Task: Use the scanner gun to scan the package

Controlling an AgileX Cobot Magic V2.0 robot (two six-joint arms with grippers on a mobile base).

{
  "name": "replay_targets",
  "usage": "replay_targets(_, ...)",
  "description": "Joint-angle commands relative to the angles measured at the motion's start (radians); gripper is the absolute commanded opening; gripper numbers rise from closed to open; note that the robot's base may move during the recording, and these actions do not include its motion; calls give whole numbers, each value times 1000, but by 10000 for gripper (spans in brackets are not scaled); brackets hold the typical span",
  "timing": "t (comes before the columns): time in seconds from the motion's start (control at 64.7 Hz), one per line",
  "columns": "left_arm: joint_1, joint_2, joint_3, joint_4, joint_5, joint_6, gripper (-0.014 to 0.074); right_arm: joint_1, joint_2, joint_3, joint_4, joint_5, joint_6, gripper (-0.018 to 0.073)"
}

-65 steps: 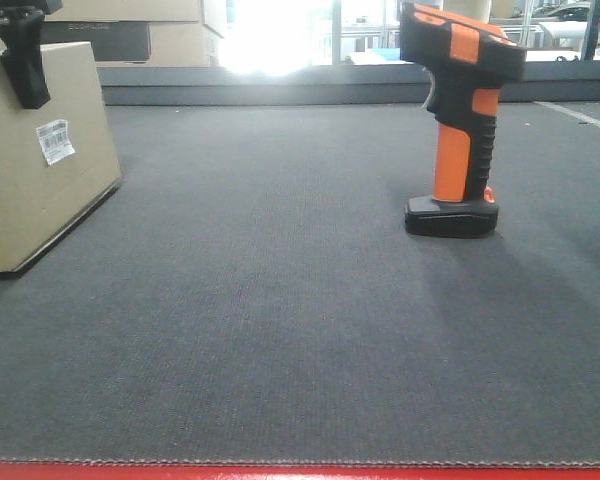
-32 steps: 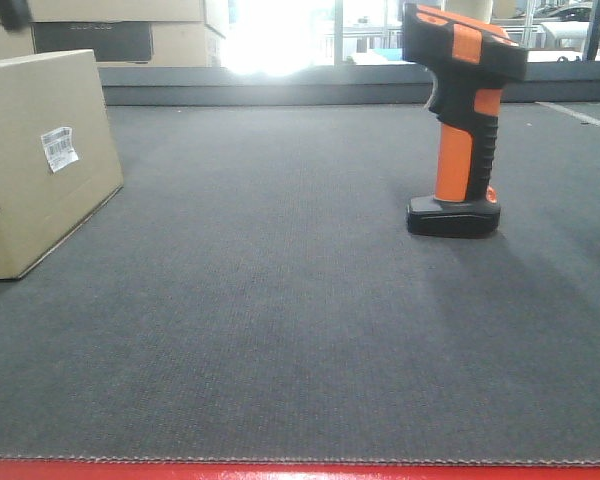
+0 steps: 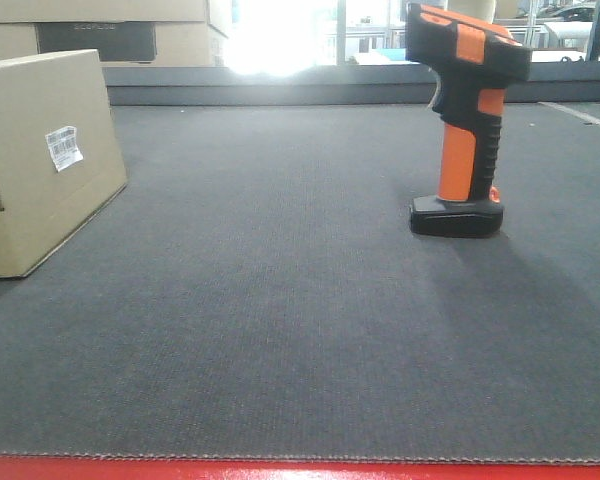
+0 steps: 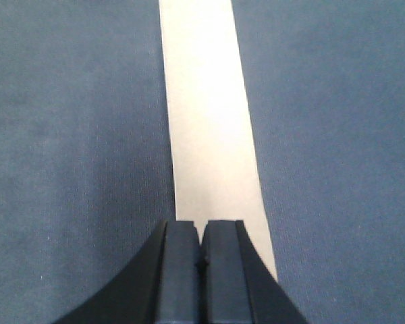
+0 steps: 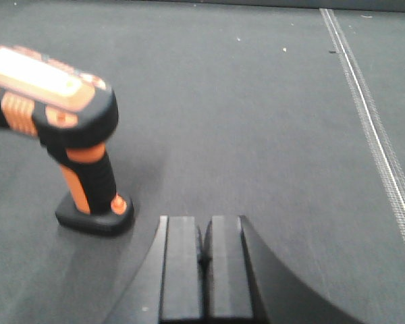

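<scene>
The package [image 3: 40,170], a plain tan box with a small white barcode label [image 3: 64,147] on its side, stands at the left edge of the dark mat. The orange and black scanner gun [image 3: 465,130] stands upright on its flat base at the right. Neither gripper shows in the front view. In the left wrist view my left gripper [image 4: 202,233] is shut and empty, hovering over the package's tan top [image 4: 209,115]. In the right wrist view my right gripper [image 5: 207,233] is shut and empty, with the scanner gun [image 5: 81,148] ahead to its left, apart from it.
Tan boxes with a dark printed panel [image 3: 95,38] are stacked behind the package. A low dark ledge [image 3: 300,85] runs along the back of the mat. A red strip [image 3: 300,470] marks the front edge. A pale seam line [image 5: 371,128] runs down the mat's right side.
My left gripper, which was at the package's top left corner, has risen out of the front view. The package and scanner gun stand about where they were.
</scene>
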Motion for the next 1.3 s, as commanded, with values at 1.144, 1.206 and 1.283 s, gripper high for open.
replay_targets(1.144,-5,-989,923,-4,-753,-5,-111,-4,-525,162,-14,-13,-2,-153)
replay_targets(1.206,-5,-989,923,-4,-753,-5,-111,-4,-525,162,-14,-13,-2,-153)
replay_targets(1.283,-5,-989,923,-4,-753,-5,-111,-4,-525,162,-14,-13,-2,-153)
